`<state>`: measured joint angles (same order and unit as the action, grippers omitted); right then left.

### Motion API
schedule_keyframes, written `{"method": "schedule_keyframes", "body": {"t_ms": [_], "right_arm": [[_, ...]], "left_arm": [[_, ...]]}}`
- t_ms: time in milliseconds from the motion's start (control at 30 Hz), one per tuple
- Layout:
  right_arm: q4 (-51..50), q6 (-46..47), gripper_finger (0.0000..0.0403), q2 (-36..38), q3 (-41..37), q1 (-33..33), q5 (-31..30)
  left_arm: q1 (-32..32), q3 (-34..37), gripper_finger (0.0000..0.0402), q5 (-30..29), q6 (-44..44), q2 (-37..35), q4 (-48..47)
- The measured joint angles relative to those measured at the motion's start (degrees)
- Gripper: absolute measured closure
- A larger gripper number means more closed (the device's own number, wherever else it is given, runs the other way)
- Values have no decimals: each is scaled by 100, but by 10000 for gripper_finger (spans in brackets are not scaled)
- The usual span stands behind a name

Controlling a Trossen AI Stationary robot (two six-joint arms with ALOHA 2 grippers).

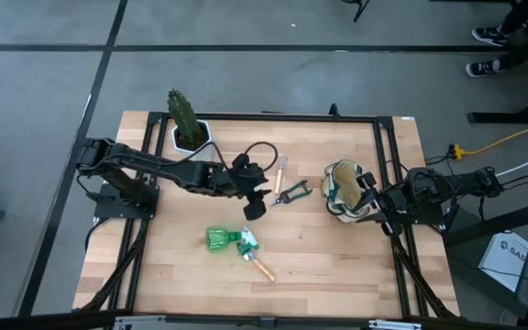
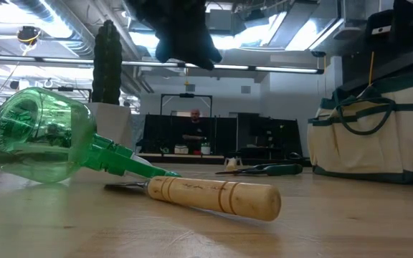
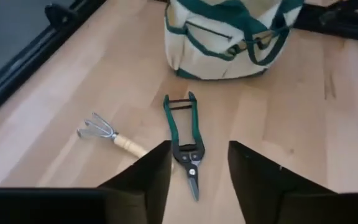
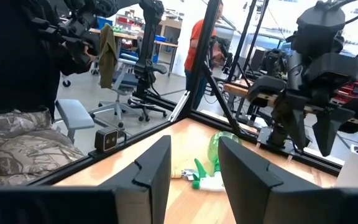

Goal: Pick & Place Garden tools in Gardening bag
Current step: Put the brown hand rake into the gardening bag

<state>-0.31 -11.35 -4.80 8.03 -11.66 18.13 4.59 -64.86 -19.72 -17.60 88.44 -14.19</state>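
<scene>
The pruning shears lie flat on the table between the cream bag with green trim and my left gripper. That gripper is open and hangs above the table. In the left wrist view the shears lie just ahead of its fingers. A small wooden-handled rake lies beside them. The green spray bottle lies on its side, with the wooden-handled trowel next to it. My right gripper is open and empty beside the upright bag.
A cactus in a white pot stands at the far left. A black frame runs around the table. A small camera sits at the table's edge. People are in the room beyond. Bare wood lies near the front right.
</scene>
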Motion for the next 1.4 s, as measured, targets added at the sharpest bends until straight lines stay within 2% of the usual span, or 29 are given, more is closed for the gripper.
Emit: {"method": "schedule_keyframes", "body": {"t_ms": [167,367,600,833,1000,1233,1400], "right_arm": [[3,0,266,0,0,0,1],[-18,0,266,0,0,0,2],[-82,-2,266,0,0,0,0],[-82,-2,266,0,0,0,0],[-81,-2,266,0,0,-2,0],[-80,-2,266,0,0,0,0],[-85,-2,266,0,0,-1,0]], "left_arm": [[-69,2,221,-313,-699,51,-79],[-74,0,217,-916,-1318,438,-176],[-280,0,217,-409,-1685,1346,1034],[-696,0,217,-79,-2390,2034,1315],[-927,0,217,255,-2401,2305,1518],[-1083,-2,217,303,-2089,2661,1932],[-1086,-2,217,-2,-1861,2845,1980]]}}
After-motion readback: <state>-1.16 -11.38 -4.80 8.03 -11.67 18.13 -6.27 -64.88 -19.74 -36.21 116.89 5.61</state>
